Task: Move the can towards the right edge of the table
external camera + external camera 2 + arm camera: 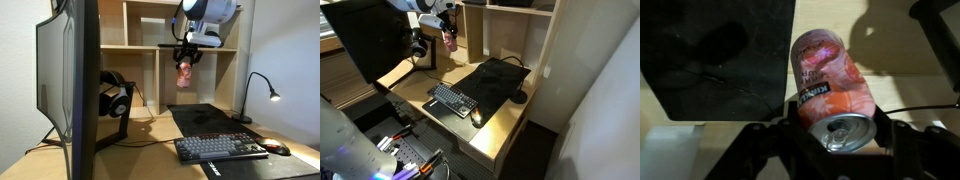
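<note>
Tool is clamped on the can, one finger on each side of it, so you've got it gripped near the silvery top. Can's up in the air, well clear of the worktop, hanging high above the back part of the mat.

In the wrist view it sits right over the mat's edge, with black mat on one side and bare wood on the other, and the shiny top faces the camera.

Everything else is down low around the mat. The keyboard lies across the mat's front and the mouse is at the mat's front corner. The lamp stands just beside the mat. The headphones are on their stand off the mat's opposite side, and the monitor is further out from the mat than those. The shelf rises behind the mat, and in an exterior view the can shows up against its open cubbies.
</note>
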You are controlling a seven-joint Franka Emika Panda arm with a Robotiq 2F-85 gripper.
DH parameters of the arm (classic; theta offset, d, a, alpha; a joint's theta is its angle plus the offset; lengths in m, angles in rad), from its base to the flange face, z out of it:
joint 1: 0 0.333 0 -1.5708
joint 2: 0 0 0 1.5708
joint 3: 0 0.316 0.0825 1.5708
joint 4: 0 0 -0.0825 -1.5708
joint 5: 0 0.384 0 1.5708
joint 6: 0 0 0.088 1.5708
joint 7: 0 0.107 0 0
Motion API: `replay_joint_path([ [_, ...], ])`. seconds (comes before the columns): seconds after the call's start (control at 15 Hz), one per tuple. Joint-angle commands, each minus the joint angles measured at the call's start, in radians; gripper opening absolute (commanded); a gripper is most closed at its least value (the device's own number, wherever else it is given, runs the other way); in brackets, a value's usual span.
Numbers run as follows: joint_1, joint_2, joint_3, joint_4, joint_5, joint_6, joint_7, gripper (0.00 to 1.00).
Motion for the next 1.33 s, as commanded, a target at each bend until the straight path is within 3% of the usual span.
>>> replay_joint_path([
  [0.0, -0.014, -0.241, -0.008, -0.245, -0.119, 0.026, 0.26, 0.43],
  [0.27, -0.098, -0.484, 0.042, -0.451, -0.215, -0.021, 0.531, 0.43],
  [0.33, -0.078, -0.348, 0.039, -0.318, -0.17, -0.01, 0.433, 0.68],
  [0.6, -0.112, -0.479, 0.057, -0.433, -0.173, -0.019, 0.492, 0.68],
  [0.67, -0.127, -0.445, 0.067, -0.416, -0.191, -0.037, 0.508, 0.43],
  [0.8, -0.175, -0.465, 0.063, -0.434, -0.211, -0.058, 0.545, 0.43],
  [0.93, -0.222, -0.561, 0.038, -0.487, -0.197, -0.072, 0.591, 0.43],
  [1.2, -0.325, -0.574, 0.059, -0.481, -0.207, -0.024, 0.766, 0.43],
  [1.27, -0.315, -0.576, 0.042, -0.483, -0.172, -0.005, 0.772, 0.43],
])
